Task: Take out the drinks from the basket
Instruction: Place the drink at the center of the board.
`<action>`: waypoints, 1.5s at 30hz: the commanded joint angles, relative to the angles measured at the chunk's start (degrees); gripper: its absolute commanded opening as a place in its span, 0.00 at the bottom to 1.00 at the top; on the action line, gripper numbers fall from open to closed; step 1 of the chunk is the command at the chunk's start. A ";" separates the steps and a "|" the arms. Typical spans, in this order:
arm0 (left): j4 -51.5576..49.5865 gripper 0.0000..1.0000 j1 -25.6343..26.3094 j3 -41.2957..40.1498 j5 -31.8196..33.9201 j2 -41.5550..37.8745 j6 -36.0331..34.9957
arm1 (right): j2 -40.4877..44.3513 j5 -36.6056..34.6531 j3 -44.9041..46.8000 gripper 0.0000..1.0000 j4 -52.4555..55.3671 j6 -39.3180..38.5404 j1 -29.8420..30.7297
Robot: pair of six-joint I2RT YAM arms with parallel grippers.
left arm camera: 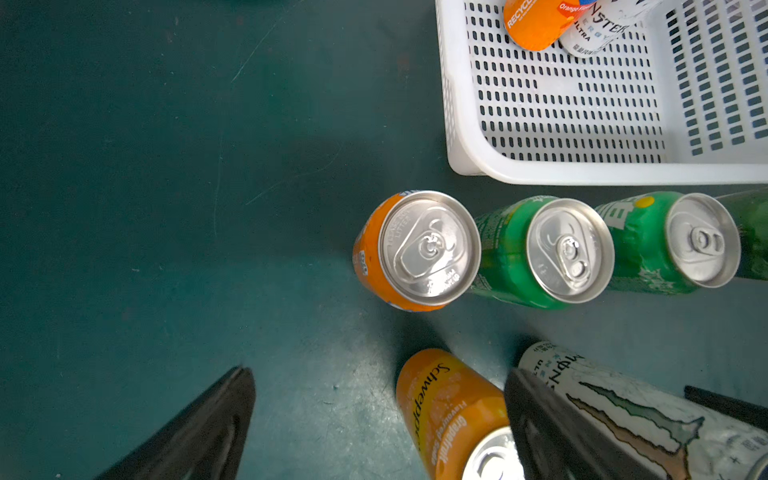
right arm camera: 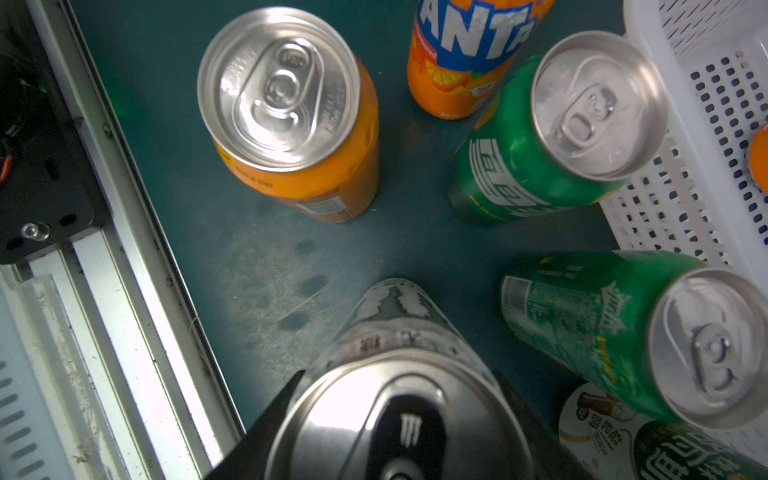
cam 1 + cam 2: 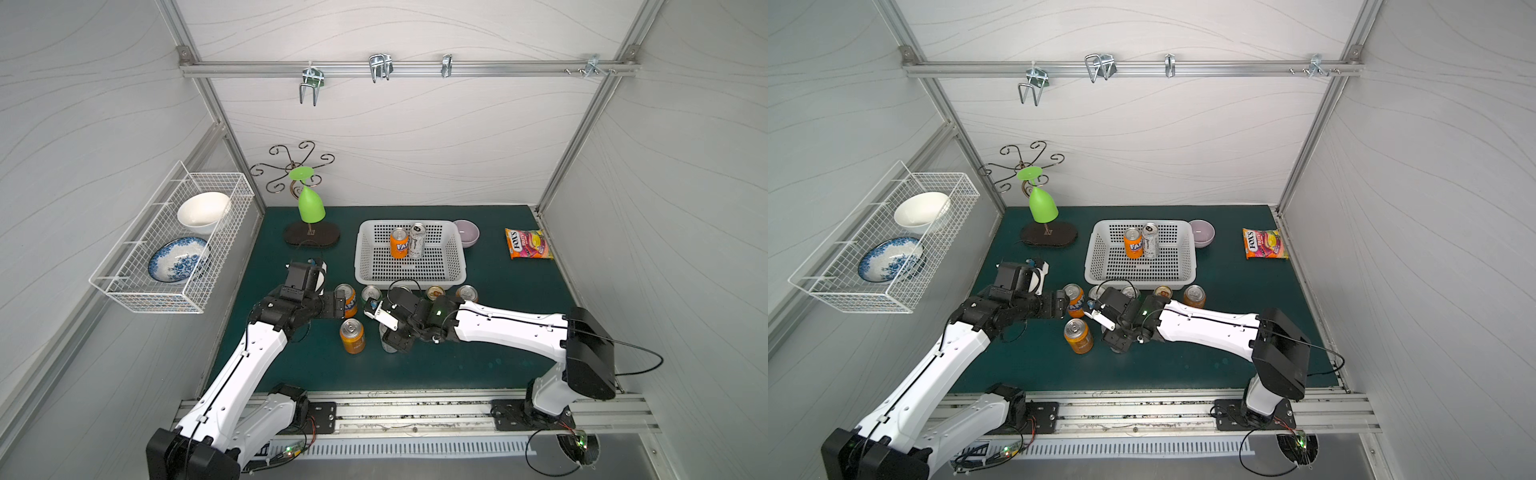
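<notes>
My right pincer is clenched on a tall slim silver-white drink can, with one finger pressed to each side just under its top. The can is upright and outside the white perforated plastic basket, over the dark green mat in front of it. I cannot tell whether its base rests on the mat. My left pincer is spread wide and grasps nothing; it hangs above the mat near the left end of the row of cans. Two drinks stand upright inside the basket, side by side towards its far wall: an orange can and a second slim silver-white can. On the mat along the basket's near wall stands a row: an orange Fanta can, a green can, a second green can, a green-white can with a gold top and a further orange can. Nearer to me, just beside the can I hold, stands an orange grapefruit-soda can. A small lilac bowl sits at the basket's far right corner, and a colourful candy bag lies well apart to the right.
</notes>
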State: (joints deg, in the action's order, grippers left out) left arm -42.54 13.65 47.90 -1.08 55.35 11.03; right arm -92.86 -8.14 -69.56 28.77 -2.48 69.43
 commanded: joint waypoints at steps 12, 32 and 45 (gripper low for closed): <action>1.50 0.98 -0.29 0.77 0.21 0.37 -0.21 | -0.86 0.49 0.47 0.50 -4.12 2.36 0.48; 0.72 0.98 -0.29 3.50 -2.35 -0.08 0.60 | 4.40 -1.21 -1.76 0.85 0.03 2.04 0.05; -0.32 0.98 -0.25 12.80 -6.35 4.96 -1.58 | 18.05 3.89 -2.80 0.99 5.73 2.42 -8.52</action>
State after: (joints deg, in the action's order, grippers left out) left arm -43.66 13.65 57.19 -5.72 58.78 10.70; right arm -77.38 -6.50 -71.42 31.31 -0.67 63.20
